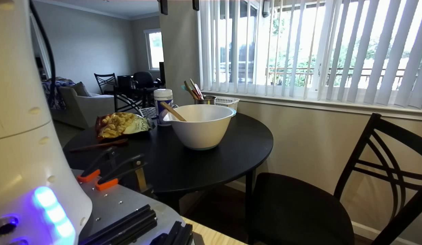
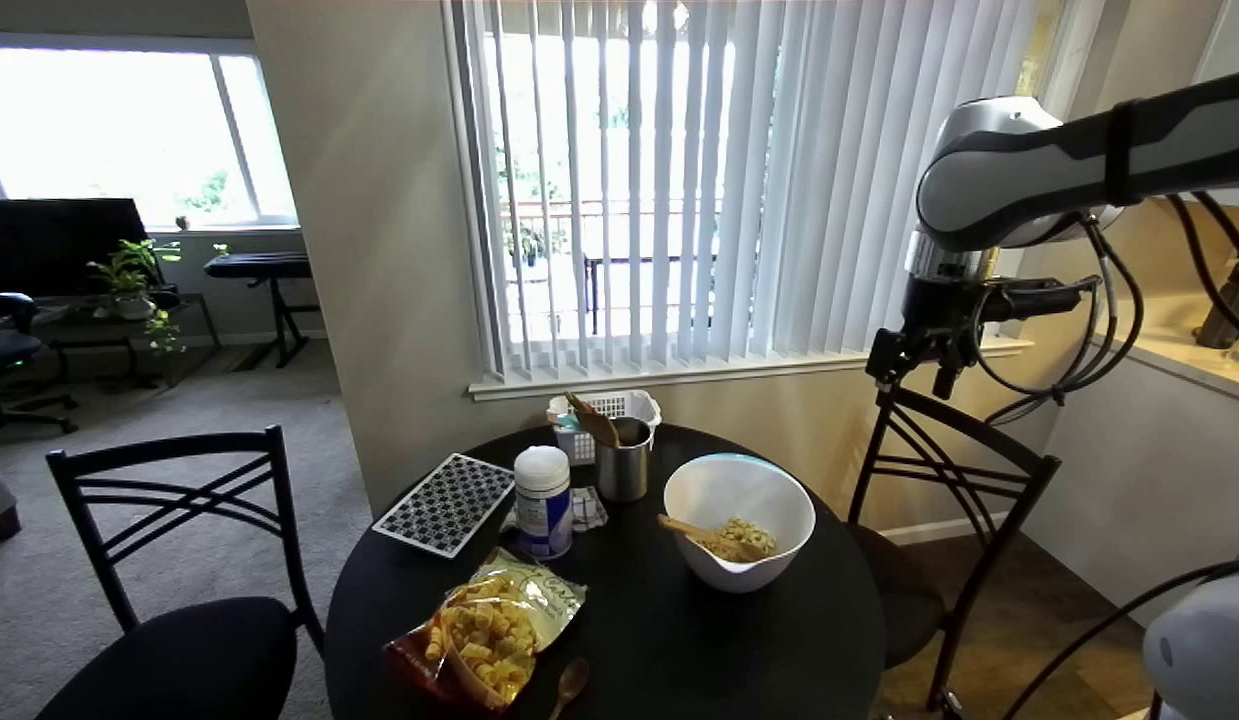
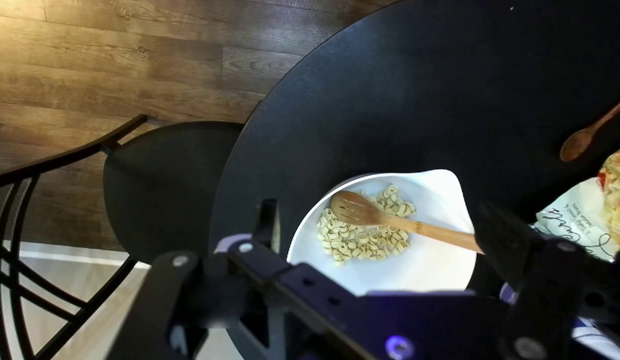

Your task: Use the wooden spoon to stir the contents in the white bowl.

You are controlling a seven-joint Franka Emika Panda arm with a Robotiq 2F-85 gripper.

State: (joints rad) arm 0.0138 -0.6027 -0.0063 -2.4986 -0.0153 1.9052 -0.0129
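Note:
The white bowl (image 2: 724,576) stands upright on the round black table, with short pale curled pasta (image 3: 365,245) in its bottom. Inside it leans the wooden spoon (image 3: 430,231); its slotted head lies on the pasta and its handle crosses the rim, as both exterior views show. In the wrist view the handle's end is hidden behind a finger. My gripper (image 2: 914,380) hangs apart from the bowl, higher up, in an exterior view. Its jaws are wide apart and hold nothing; only the dark fingertips show at the top of an exterior view (image 1: 180,6).
On the table are an opened snack bag (image 2: 529,600), a darker brown spoon (image 2: 572,680), a white-lidded canister (image 2: 544,500), a metal utensil holder (image 2: 624,470) and a white basket (image 2: 639,405). A black chair (image 3: 169,190) stands at the table's edge.

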